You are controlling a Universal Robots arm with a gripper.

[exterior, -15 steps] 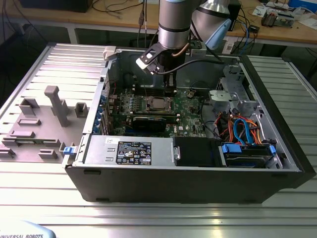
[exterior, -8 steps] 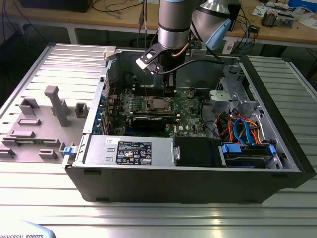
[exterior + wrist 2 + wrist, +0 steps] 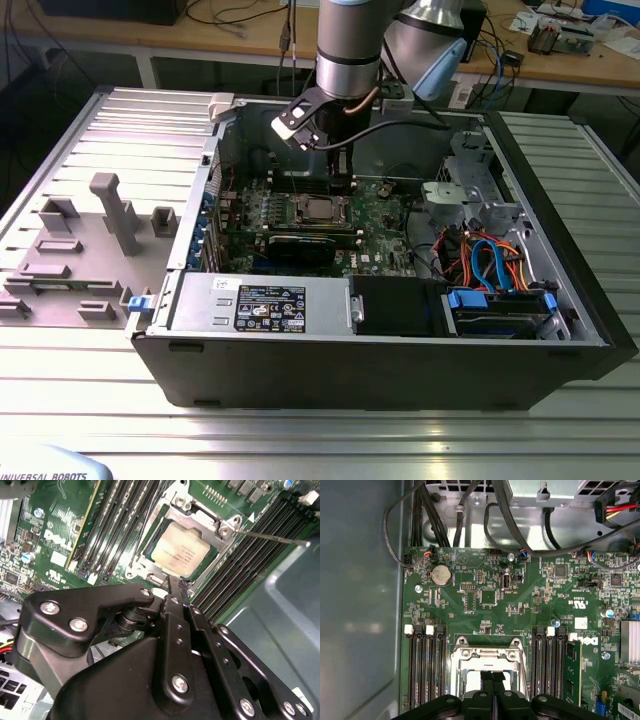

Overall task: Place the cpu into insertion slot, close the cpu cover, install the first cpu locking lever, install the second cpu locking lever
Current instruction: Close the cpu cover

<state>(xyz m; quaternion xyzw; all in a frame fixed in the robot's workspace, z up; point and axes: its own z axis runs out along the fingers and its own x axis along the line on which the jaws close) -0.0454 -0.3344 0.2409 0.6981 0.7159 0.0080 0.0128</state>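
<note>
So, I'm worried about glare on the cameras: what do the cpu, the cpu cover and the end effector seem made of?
The cpu: metal top, satin pale silver, with a soft sheen. The cpu cover: thin bright metal, likely steel, with sharp highlights. The end effector: matte black body, anodised metal or plastic, unclear which, joined by shiny screws.

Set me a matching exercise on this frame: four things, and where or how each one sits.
1 small square silver-topped cpu
2 thin silvery metal cpu cover frame
3 black gripper fingers
4 round silver coin battery

A pressed together
B seated in the metal-rimmed socket
C on the green circuit board, apart from the socket
D closed around the chip

Pairs: 1-B, 2-D, 3-A, 4-C
</note>
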